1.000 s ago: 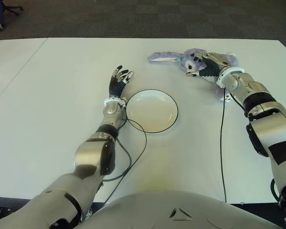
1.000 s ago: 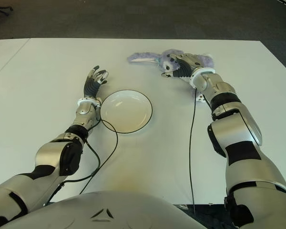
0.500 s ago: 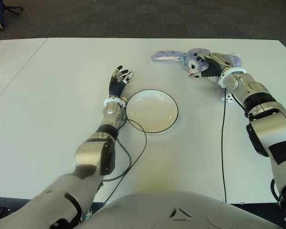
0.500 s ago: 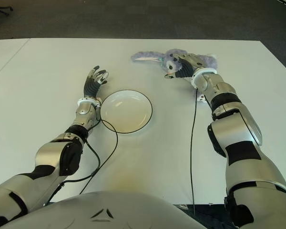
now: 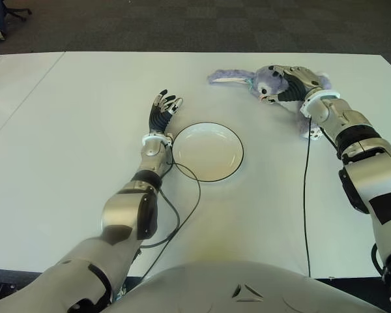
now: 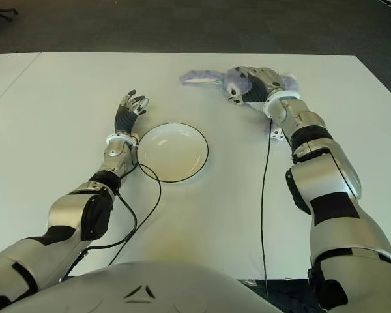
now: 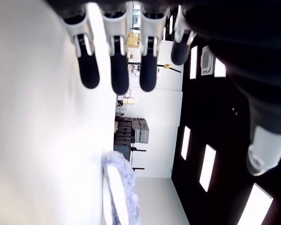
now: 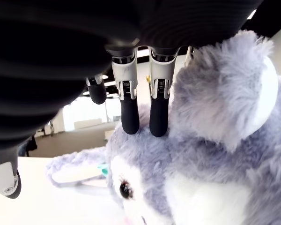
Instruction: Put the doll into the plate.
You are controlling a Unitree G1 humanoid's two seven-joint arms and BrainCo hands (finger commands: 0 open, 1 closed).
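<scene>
Your doll (image 5: pixel 268 79) lies on the far right part of the table (image 5: pixel 65 163), well apart from the plate (image 5: pixel 207 151), which sits nearer and to the left, around the middle. It is a soft purple plush rabbit with a pale muzzle, a dark eye and one long ear stretched out flat to the left; being floppy, it will likely sag when lifted.

You look to be at the grasping step. Your right hand (image 5: pixel 288 79) is draped over the doll's head and body, and its fingers (image 8: pixel 158 105) reach across the fur but are not yet wrapped round it, so the hand is loosely spread and holds nothing. Next you need to curl the fingers into the plush for a firm hold, lift, and carry it near and left to the plate.

Your left hand (image 5: pixel 163 108) shows just beside the plate on its far left side, fingers relaxed and empty.
</scene>
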